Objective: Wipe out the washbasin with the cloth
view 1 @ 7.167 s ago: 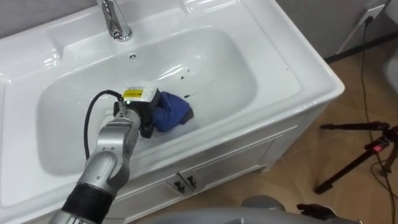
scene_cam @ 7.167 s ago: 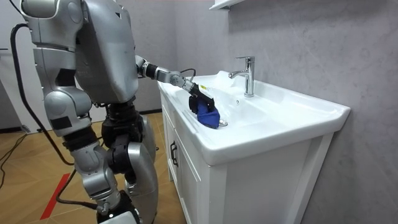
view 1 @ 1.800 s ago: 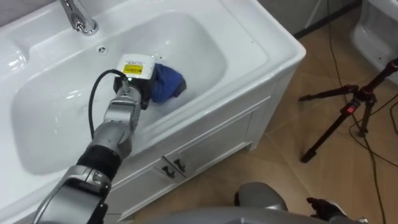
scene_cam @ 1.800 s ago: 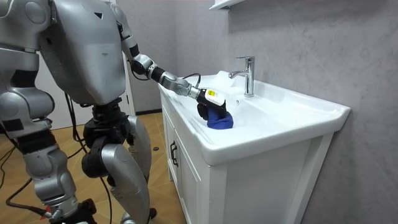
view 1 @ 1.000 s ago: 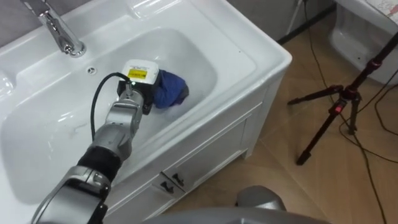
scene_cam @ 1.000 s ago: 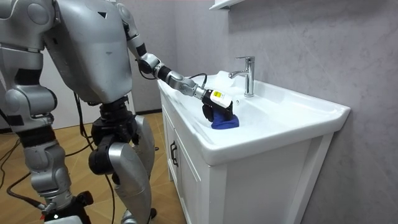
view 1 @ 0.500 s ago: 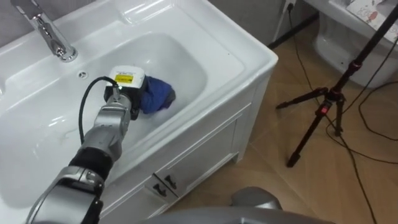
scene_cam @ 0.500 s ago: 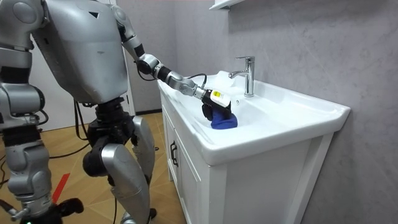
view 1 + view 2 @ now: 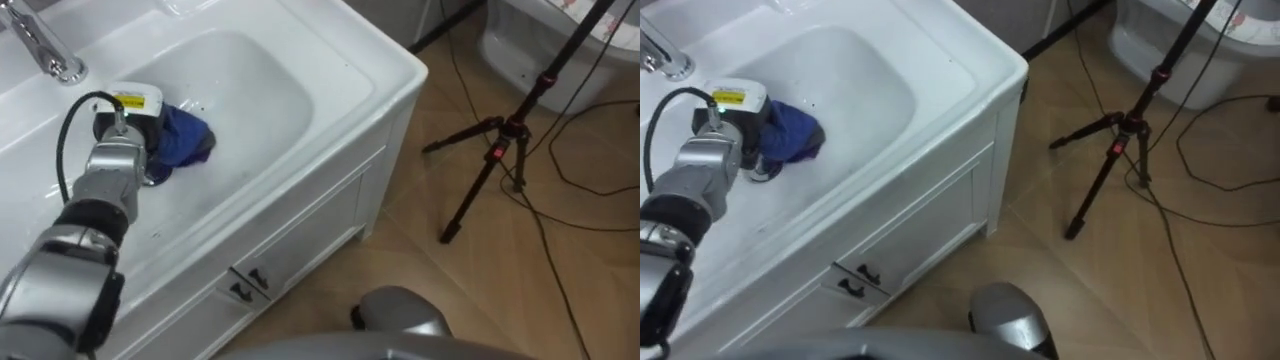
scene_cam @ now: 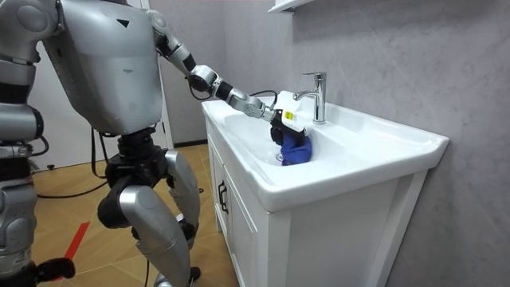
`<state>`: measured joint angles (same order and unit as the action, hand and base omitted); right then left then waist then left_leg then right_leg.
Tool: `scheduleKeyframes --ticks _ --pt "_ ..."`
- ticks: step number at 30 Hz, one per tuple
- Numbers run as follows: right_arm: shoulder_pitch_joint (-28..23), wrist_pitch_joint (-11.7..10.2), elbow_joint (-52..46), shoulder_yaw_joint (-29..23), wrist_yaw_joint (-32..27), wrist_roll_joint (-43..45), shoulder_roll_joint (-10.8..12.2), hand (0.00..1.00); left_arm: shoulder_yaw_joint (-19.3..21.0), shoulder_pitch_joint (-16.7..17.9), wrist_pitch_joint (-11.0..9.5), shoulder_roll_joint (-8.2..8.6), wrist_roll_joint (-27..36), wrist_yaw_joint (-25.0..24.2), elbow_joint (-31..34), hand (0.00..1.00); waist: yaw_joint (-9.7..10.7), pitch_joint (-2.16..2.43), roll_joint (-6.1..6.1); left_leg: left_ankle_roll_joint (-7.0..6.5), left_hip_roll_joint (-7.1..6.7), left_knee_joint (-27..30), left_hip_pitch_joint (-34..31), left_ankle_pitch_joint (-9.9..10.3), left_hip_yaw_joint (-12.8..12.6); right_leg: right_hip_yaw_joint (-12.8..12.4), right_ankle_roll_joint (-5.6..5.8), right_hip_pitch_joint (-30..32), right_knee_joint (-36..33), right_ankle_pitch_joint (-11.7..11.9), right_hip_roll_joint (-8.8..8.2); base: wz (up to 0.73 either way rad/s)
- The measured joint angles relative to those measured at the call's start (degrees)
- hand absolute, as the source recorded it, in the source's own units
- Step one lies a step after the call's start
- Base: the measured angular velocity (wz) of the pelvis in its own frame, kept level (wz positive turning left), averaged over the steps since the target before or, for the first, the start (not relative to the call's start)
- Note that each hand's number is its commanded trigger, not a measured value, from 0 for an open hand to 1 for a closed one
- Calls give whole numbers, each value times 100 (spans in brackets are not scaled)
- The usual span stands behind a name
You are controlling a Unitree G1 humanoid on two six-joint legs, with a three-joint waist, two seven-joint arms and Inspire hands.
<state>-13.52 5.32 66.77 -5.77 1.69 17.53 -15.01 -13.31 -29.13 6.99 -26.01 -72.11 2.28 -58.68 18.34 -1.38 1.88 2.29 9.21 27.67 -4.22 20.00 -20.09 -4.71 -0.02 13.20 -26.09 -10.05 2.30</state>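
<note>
Stood at front of white basin (image 9: 395, 75), left arm stretched over the rim to get at the bowl. Blue cloth (image 9: 188, 135) wadded on bowl floor near faucet (image 9: 45, 50), pinned under left hand (image 9: 122, 125) for wiping pressure. Clenched or flat on cloth: can't tell, buried in the wad

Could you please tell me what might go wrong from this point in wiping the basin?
1. The left hand is close beside the faucet, so a wider stroke might knock against it.
2. The blue cloth is bunched into a wad rather than spread flat, so it may miss much of the basin or slip out of the hand.
</note>
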Motion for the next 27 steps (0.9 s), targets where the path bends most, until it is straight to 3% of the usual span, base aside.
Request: scheduleKeyframes --ticks 4,11,16,20,23,27 --pt "-13 225 -24 8 -1 -53 3 0 0 -39 9 -143 0 13 -35 100 -42 1 -8 -5 -8 13 -133 0 -73 -6 -1 197 -79 13 -18 -10" --pt "189 312 -48 -3 -35 -139 20 0 43 -48 54 -198 1 -279 -48 100 -164 26 -29 -2 -18 13 -176 -1 -113 -36 -10 323 -173 0 -7 -7" --pt "222 478 -262 9 -28 -156 85 0 51 47 297 -197 2 -742 -223 100 -171 53 -59 4 -18 31 -148 -7 -7 37 -18 224 -160 -25 -15 9" --pt "226 481 -261 26 -33 -147 87 0 94 164 395 -197 -5 -971 -199 100 -328 89 -57 5 -21 1 -54 -6 -13 35 -16 146 -152 -44 -13 1" --pt "231 499 -253 75 -93 -131 87 0 197 296 624 -197 -5 -1215 -189 100 -414 119 -39 13 -25 -30 27 -10 16 66 -22 64 -155 -75 -17 6" --pt "278 601 -253 79 -124 -115 86 0 242 560 767 -199 -5 -1339 -113 100 -445 118 -63 38 -25 -110 245 -22 49 155 -58 -156 -134 -130 -39 8"
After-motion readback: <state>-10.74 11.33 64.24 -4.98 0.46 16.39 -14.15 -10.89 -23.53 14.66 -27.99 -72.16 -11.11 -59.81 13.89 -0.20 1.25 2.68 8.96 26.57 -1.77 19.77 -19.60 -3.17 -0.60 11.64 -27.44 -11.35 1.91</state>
